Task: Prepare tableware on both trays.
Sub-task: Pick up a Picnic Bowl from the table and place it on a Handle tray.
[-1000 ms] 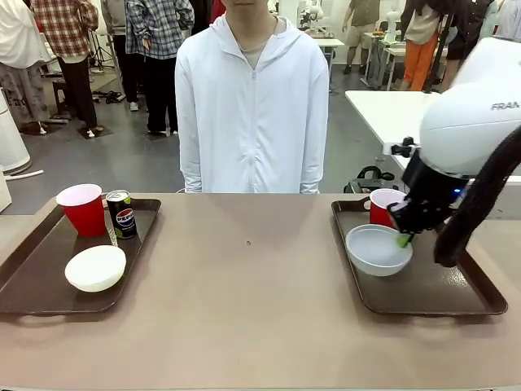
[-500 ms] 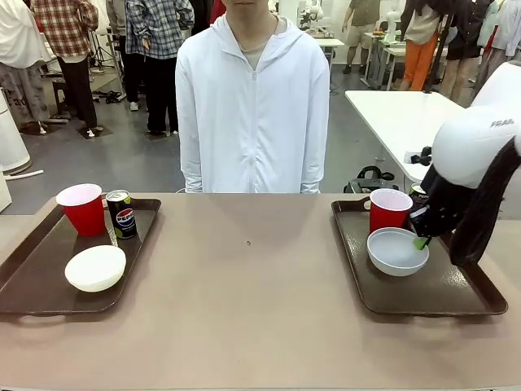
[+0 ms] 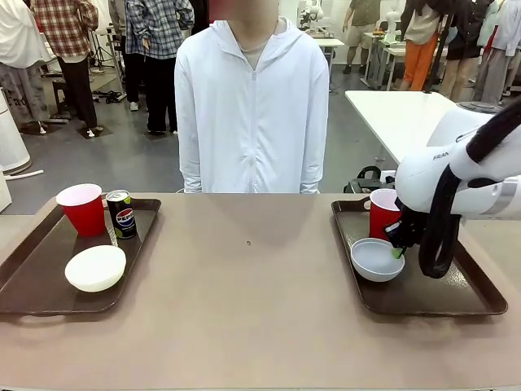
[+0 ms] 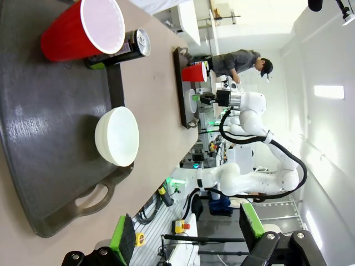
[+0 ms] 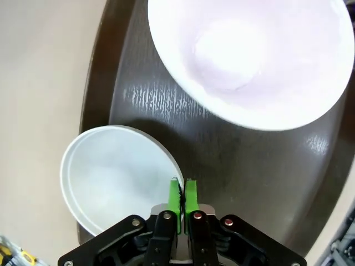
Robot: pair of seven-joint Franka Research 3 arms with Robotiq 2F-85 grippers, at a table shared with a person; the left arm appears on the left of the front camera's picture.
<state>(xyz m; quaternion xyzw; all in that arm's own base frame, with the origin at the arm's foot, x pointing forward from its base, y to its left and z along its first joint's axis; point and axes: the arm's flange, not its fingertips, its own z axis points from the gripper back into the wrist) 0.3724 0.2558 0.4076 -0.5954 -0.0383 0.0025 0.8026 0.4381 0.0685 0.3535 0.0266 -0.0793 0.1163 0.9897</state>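
Observation:
My right gripper [image 3: 397, 252] is shut on the rim of the pale grey-blue bowl [image 3: 374, 259], low on the right tray [image 3: 440, 293] beside a red cup [image 3: 381, 213]. In the right wrist view the green pads of that gripper [image 5: 180, 195] pinch the bowl's [image 5: 111, 177] edge, with the cup's white inside [image 5: 249, 55] just beyond. The left tray [image 3: 41, 252] holds a red cup [image 3: 81, 208], a dark can [image 3: 122, 213] and a white bowl [image 3: 95, 267]. My left gripper [image 4: 186, 233] hangs open and apart from the same cup [image 4: 83, 30], can [image 4: 125, 47] and bowl [image 4: 117, 136].
A person in a white hooded jacket [image 3: 252, 106] stands at the far side of the table, hands down. Bare tabletop [image 3: 244, 285] lies between the trays. The grey-blue bowl sits close to the right tray's left rim [image 5: 97, 83].
The right gripper carried the grey-blue bowl right, then back left and lower on the tray, near the red cup. The left tray's items have not moved.

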